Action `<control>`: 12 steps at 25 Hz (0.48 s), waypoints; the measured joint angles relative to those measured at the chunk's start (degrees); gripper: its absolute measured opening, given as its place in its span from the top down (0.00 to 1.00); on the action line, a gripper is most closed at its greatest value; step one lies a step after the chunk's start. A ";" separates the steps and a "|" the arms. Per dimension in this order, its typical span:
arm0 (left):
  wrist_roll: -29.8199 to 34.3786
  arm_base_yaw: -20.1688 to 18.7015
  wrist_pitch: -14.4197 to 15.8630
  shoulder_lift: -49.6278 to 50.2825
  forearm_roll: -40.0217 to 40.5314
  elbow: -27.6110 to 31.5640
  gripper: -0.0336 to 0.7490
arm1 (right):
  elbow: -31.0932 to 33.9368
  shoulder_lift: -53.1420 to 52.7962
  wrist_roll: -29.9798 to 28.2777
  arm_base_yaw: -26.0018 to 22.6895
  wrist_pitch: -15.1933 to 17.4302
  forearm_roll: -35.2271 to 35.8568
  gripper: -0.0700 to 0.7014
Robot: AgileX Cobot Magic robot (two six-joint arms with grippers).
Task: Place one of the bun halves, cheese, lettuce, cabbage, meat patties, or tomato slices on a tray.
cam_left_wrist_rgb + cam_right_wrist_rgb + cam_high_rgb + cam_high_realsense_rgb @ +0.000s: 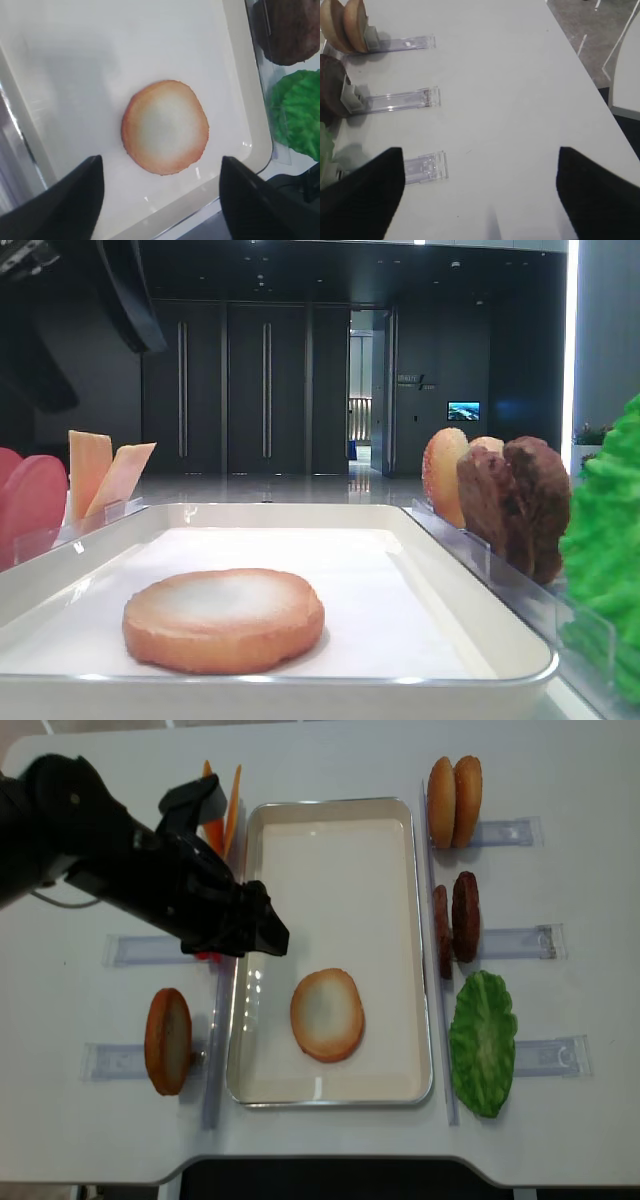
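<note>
A bun half [327, 1014] lies flat, pale face up, on the near part of the white tray [340, 870]. It shows too in the low view as bun half [224, 618] on tray [300, 512]. My left gripper [262, 932] hangs open above the tray's left rim. In the left wrist view the bun half [165, 115] lies free on the tray [100, 55] below the left gripper [160, 158], touching neither finger. My right gripper [480, 150] is open over bare table, holding nothing.
Right of the tray stand two bun halves [455, 788], meat patties [455, 920] and lettuce [483, 1040] in clear holders. On the left are cheese slices [225, 800], a bun half [168, 1040] and tomato slices [30, 502], which my left arm mostly hides from above.
</note>
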 joint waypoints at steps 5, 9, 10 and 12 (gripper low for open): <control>-4.55 3.27 6.34 -1.70 8.76 -3.20 0.26 | 0.00 0.00 0.00 0.00 0.00 0.00 0.15; -5.26 7.13 10.54 -3.62 16.38 -3.34 0.26 | 0.00 0.00 0.00 0.00 0.00 0.00 0.15; -5.30 8.15 11.19 -4.24 17.79 -3.34 0.26 | 0.00 0.00 0.00 0.00 0.00 0.00 0.15; -5.33 10.56 12.55 -5.44 20.81 -3.34 0.26 | 0.00 0.00 0.00 0.00 0.00 0.00 0.15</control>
